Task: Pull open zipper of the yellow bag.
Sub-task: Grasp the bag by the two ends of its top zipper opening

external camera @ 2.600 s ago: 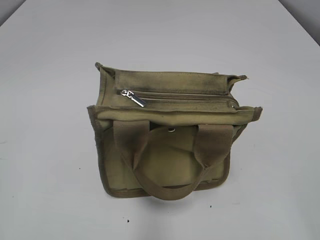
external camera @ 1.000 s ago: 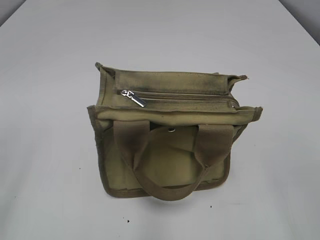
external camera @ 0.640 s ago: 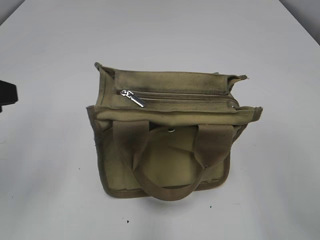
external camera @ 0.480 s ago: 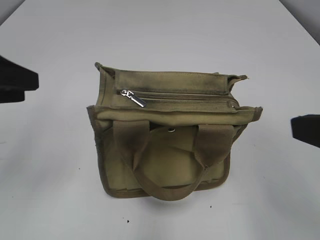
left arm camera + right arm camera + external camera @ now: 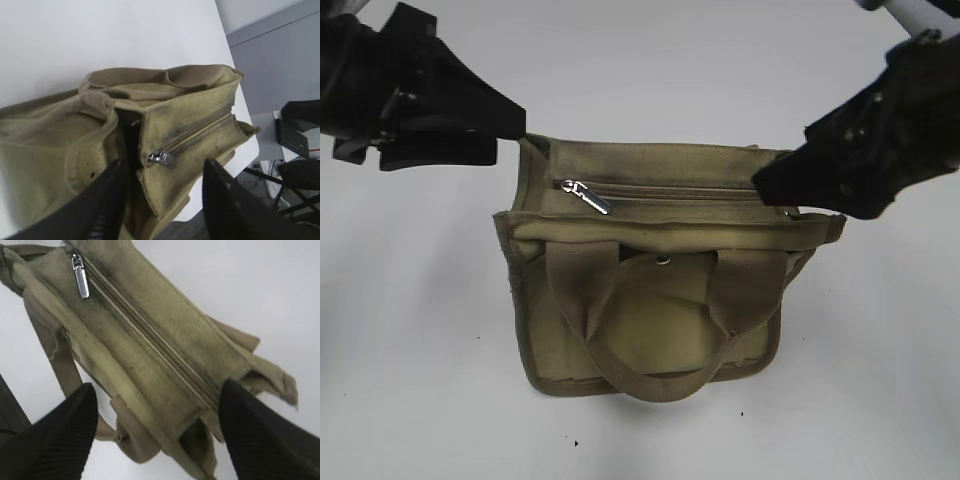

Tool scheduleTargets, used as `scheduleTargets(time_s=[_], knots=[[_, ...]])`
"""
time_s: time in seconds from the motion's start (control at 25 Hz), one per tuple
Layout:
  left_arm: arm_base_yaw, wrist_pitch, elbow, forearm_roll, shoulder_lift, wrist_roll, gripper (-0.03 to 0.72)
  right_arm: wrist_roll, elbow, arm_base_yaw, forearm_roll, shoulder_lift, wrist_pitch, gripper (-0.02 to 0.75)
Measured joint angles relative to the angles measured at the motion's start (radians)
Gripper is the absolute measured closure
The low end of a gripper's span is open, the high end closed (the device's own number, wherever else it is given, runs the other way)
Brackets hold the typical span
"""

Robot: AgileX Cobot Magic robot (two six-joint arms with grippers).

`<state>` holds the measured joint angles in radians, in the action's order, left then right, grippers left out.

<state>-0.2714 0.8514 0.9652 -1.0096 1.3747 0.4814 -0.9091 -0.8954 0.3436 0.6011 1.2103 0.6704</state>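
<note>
Both tools, left and right, gape empty over the yellow bag (zipper shut).

The yellow bag is a small boxy olive-yellow canvas tote with darker olive trim, standing on the white surface; its two tan webbing handles droop over the near face; the zipper runs along the top, closed, its silver pull tab lying at the left end.

White table, small dark specks on it, grey wall, black keyboard and dark stand legs beyond edge
</note>
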Motion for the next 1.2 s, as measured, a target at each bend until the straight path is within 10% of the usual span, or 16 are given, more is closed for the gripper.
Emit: scheduleTargets(time_s=[0.76, 1.2], knots=[[-0.072, -0.022, 0.104, -0.116, 0.235, -0.010, 0.325, -0.003, -0.269, 0.244, -0.090, 0.314, -0.031, 0.155], [-0.074, -0.028, 0.143, -0.096, 0.236, -0.010, 0.664, -0.003, -0.361, 0.247, -0.095, 0.430, -0.055, 0.290]])
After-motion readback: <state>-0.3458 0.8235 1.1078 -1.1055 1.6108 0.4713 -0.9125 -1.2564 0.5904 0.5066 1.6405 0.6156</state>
